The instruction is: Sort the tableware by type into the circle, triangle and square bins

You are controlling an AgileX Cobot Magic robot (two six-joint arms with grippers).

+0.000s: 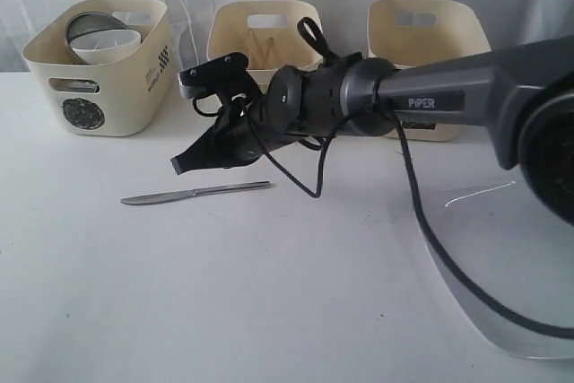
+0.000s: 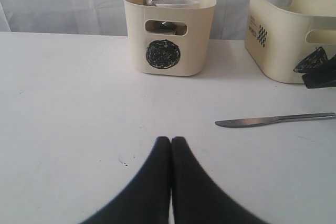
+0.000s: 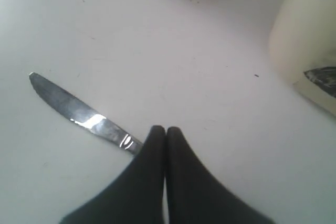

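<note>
Your right gripper (image 1: 178,166) has its fingers pressed flat together with nothing between them. It hangs just above the knife (image 1: 197,192), over the handle half. In the right wrist view the closed tips (image 3: 165,129) cover the point where the handle runs out of sight, so the blade (image 3: 73,108) shows and the rest does not.

The knife lies flat on the bench (image 1: 269,293), untouched, with its blade end towards the circle bin (image 1: 94,69). That bin stands behind the knife's blade end, well apart from it, and holds a steel bowl (image 1: 90,26) with a white bowl (image 1: 108,45) leaning in front of it.

The triangle bin (image 1: 265,38) stands behind the knife's handle end. A third bin (image 1: 426,42) sits farthest from the knife, and your arm hides its mark.

Your left gripper (image 2: 170,139) is also closed tight and empty. It is held high over bare bench on the near side of the knife, off its blade tip and clear of it.
</note>
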